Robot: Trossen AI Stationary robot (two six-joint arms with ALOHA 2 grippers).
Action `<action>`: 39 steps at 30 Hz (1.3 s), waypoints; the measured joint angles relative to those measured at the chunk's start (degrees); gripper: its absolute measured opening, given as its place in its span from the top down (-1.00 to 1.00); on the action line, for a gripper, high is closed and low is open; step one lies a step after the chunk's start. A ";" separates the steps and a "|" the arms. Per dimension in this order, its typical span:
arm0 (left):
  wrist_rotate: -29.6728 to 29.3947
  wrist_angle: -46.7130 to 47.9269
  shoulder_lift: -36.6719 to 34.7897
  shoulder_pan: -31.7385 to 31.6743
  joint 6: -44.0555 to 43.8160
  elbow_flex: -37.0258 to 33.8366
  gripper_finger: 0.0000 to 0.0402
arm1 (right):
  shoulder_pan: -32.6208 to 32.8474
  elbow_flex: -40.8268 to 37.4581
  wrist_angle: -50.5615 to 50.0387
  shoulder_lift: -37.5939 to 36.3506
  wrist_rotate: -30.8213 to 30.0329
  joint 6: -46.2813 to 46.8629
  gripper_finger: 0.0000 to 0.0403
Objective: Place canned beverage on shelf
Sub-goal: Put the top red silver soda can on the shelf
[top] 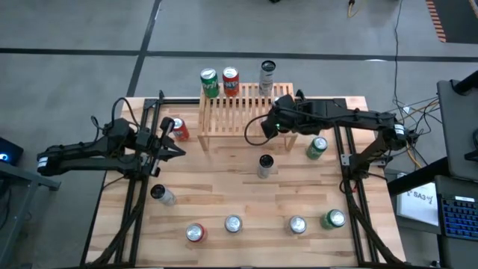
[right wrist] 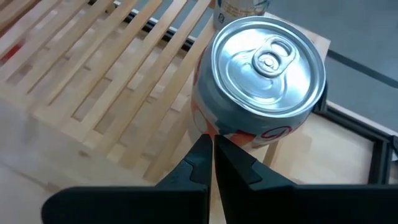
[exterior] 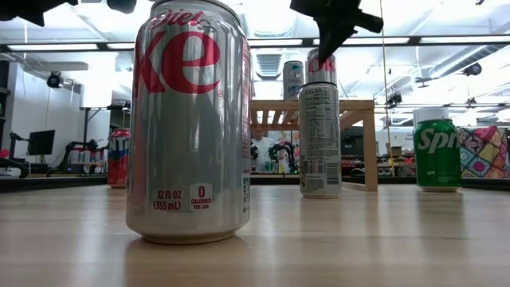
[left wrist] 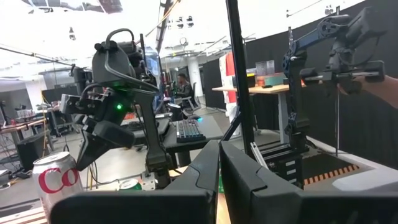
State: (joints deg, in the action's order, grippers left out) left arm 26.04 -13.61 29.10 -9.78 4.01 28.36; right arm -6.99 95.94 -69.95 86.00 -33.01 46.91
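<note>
The shelf (top: 239, 112), a low light-wood slatted rack, stands at the table's far middle. A green can (top: 209, 81), a red can (top: 230, 79) and a tall silver can (top: 267, 75) stand along its far edge. A silver-and-red can (right wrist: 264, 81) stands upright on the shelf's right end (exterior: 321, 68); the right arm covers it in the high view. My right gripper (right wrist: 211, 142) is shut and slants down from the near side, its tips at this can's side. My left gripper (top: 178, 151) is shut, raised over the table's left part and holding nothing. My right gripper's shut fingertips (right wrist: 202, 149) stand against the upper side wall of the silver-and-red can, coming from the near side and slanting down. Whether they touch it, I cannot tell. The can stands upright on the slats.
A red can (top: 178, 128) stands left of the shelf and a green one (top: 317, 147) right of it. A slim tall can (top: 265, 166) stands mid-table and a dark-topped can (top: 160, 194) at the left. Several cans line the near edge, among them a Diet Coke (exterior: 191, 119).
</note>
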 joint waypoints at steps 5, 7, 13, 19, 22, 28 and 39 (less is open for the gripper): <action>0.00 -0.04 0.00 0.00 0.00 0.01 1.00 | -0.98 -0.08 0.04 0.00 -0.07 -0.38 0.96; 0.02 -0.04 0.00 0.00 0.00 0.00 1.00 | -1.47 -0.14 0.07 0.00 -0.09 -0.49 0.96; 0.00 -0.04 0.00 0.00 0.00 0.00 1.00 | -2.58 -0.66 0.31 0.02 -0.20 -1.15 0.96; 0.00 -0.04 0.00 0.00 0.00 0.00 1.00 | -2.81 -1.80 2.25 0.03 1.02 -1.14 0.96; 0.01 -0.04 0.00 0.00 0.00 0.00 1.00 | -2.81 -3.13 4.73 0.04 1.70 -1.86 0.96; 0.02 -0.04 0.00 0.00 0.22 0.00 1.00 | -3.20 -4.04 6.55 0.09 1.37 -2.72 0.96; 0.00 -0.02 0.00 -0.02 0.63 0.00 1.00 | -5.82 -4.04 6.80 0.09 -0.21 -5.00 0.96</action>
State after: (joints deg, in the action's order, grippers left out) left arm 26.04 -13.63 29.10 -9.80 4.64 28.36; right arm -12.81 91.90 -63.15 86.08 -33.21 41.91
